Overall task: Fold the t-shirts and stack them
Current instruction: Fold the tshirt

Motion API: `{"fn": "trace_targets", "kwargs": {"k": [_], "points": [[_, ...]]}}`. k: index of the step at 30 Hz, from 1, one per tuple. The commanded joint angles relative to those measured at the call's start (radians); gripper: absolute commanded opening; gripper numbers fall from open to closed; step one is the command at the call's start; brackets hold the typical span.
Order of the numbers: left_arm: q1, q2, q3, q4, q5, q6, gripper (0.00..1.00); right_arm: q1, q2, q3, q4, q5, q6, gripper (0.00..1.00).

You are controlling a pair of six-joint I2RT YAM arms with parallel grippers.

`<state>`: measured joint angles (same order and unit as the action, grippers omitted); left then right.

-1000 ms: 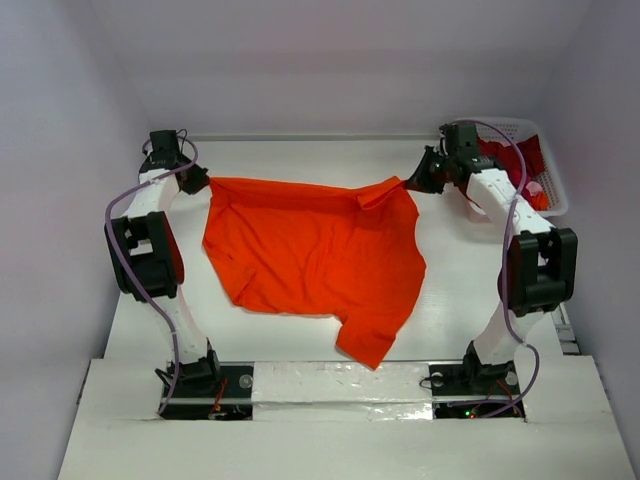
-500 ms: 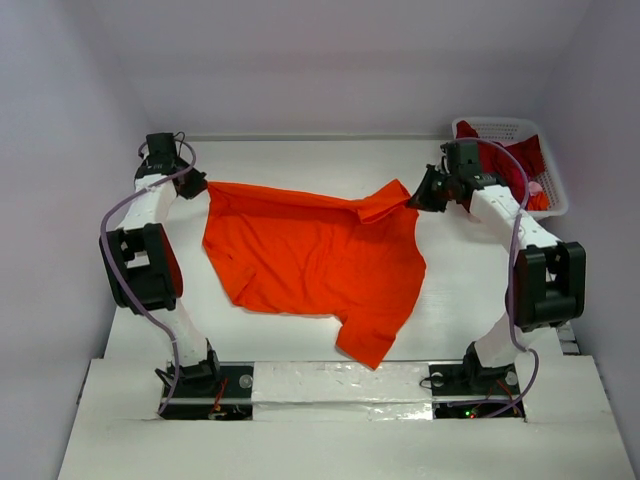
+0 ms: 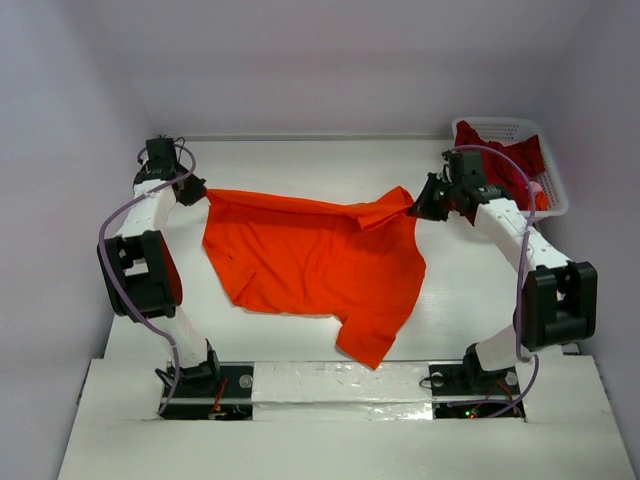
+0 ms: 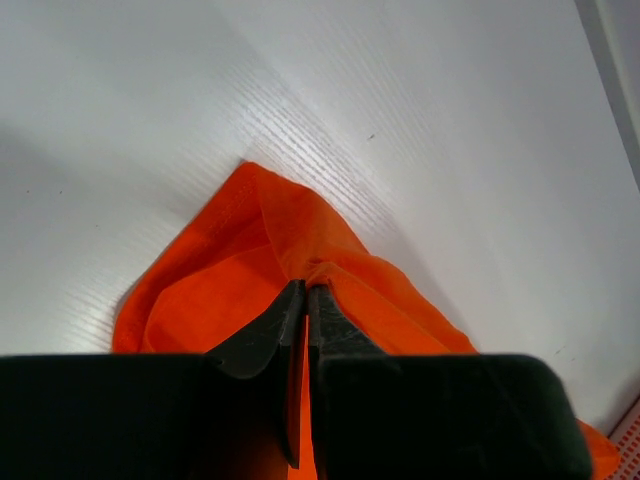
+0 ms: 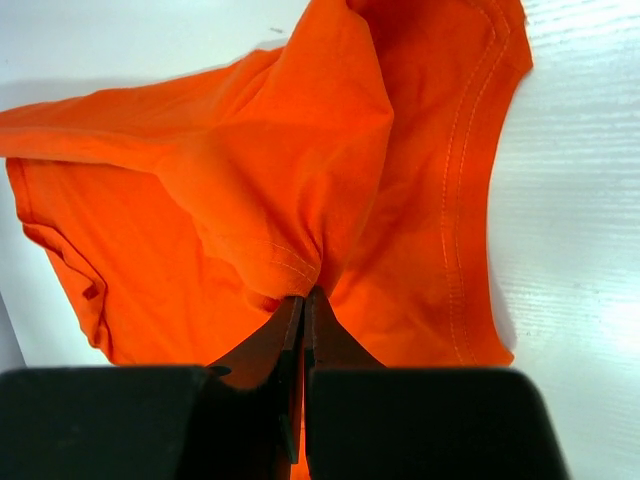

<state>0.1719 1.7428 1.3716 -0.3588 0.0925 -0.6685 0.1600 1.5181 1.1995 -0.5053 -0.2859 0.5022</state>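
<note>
Now, you have the orange t-shirt (image 3: 315,255) lying across the middle of the table (image 3: 300,160), with its far edge strung between the two arms. Your left gripper (image 4: 305,292) is pressed together on a bunched fold at the shirt's far-left corner. The left wrist view shows cloth pinched between the dark fingers, but the camera body cuts off everything nearer. Your right gripper (image 5: 303,300) is likewise clamped on a gathered fold at the far-right corner, lifting it into a small peak. A stitched hem runs down beside that fold, though you cannot tell from that view which opening it belongs to. From above, both sets of fingertips are hard to pick out against the dark wrists. One sleeve trails toward the near edge of the table.

The dark red t-shirt (image 3: 515,158) sits in the basket (image 3: 556,185) at the far-right corner, partly hidden behind the right arm. A small pink thing (image 3: 535,187) beside it is too small to make out.
</note>
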Motion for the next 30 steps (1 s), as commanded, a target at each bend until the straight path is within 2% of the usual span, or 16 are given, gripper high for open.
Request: {"fn": "trace_targets", "kwargs": {"k": [1,11,30], "points": [[0.008,-0.072,-0.022,-0.003,-0.022,0.02,0.0,0.012,-0.05,-0.02,0.036,-0.006,0.002,0.0],[0.008,-0.069,-0.04,-0.02,-0.013,0.023,0.0,0.03,-0.073,-0.103,0.05,-0.044,0.012,0.0],[0.008,-0.042,-0.141,-0.042,-0.034,0.043,0.0,0.03,-0.049,-0.097,0.066,-0.05,0.153,0.0]]}}
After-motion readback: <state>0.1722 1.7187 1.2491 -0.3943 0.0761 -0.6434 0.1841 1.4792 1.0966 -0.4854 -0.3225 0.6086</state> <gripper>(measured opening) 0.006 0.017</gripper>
